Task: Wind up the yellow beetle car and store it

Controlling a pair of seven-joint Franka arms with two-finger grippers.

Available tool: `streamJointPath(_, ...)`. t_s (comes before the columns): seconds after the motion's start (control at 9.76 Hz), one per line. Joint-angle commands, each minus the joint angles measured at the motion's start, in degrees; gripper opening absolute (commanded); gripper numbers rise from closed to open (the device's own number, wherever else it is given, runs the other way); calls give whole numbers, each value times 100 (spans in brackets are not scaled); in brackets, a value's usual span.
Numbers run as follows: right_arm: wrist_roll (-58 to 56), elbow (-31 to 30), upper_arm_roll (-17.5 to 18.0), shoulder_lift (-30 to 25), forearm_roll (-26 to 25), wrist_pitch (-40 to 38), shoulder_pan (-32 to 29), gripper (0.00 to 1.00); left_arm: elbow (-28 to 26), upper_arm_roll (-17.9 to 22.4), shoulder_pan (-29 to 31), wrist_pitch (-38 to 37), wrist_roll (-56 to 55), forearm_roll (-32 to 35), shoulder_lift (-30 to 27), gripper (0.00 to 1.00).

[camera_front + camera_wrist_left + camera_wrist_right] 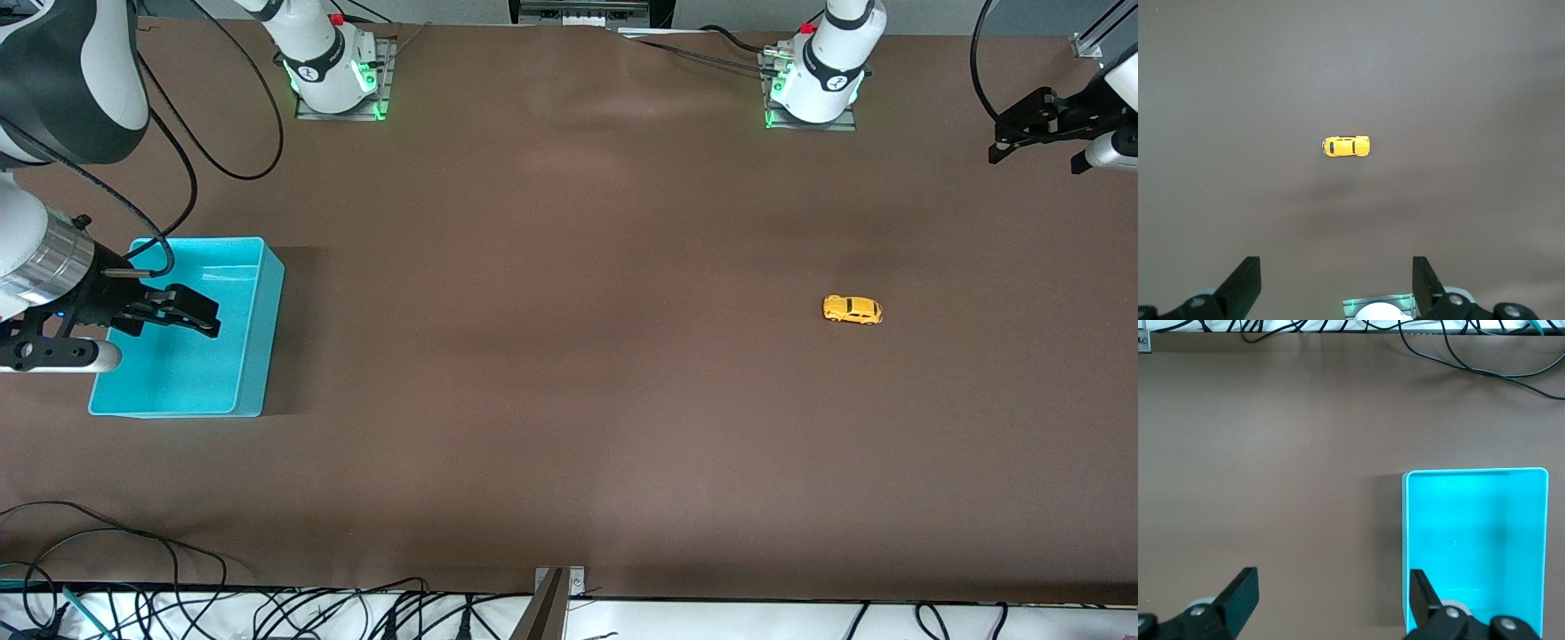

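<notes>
Front view showed the car (853, 309) lying alone on the brown worktop (569, 400), toward the left arm's end, on its wheels with its length running along the worktop. Nearest the camera at the right arm's end sat the bin (258, 356), a blue open box with nothing in it. The right end effector (191, 311) hung over the bin, fingers spread wide and holding nothing; that arm waited. Farther up, the left end effector (1031, 133) hovered over the open worktop at its own end, also wide open and empty, well apart from the car.

Reaching for the car looked like the step in hand. To do it well, the left end effector should probably come down centred over the car, fingers straddling its narrow sides, not nose and tail. The toy is tiny, so a low, square pinch on the body would likely leave the wheels free for winding.
</notes>
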Motion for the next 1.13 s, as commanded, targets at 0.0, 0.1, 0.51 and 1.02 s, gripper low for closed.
streamJointPath(0.0,36,-20,7,-35,24,-49,-8,100,166,-43,173,-85,21,91,154,100)
streamJointPath(0.1,36,-20,16,-26,24,-58,-9,100,184,-34,278,-50,21,82,277,100)
streamJointPath(0.51,45,-20,7,-26,24,-75,-9,100,105,-34,411,249,-5,231,927,100)
streamJointPath(1.02,45,-20,7,-26,24,-75,0,100,114,-16,534,564,57,319,1534,100)
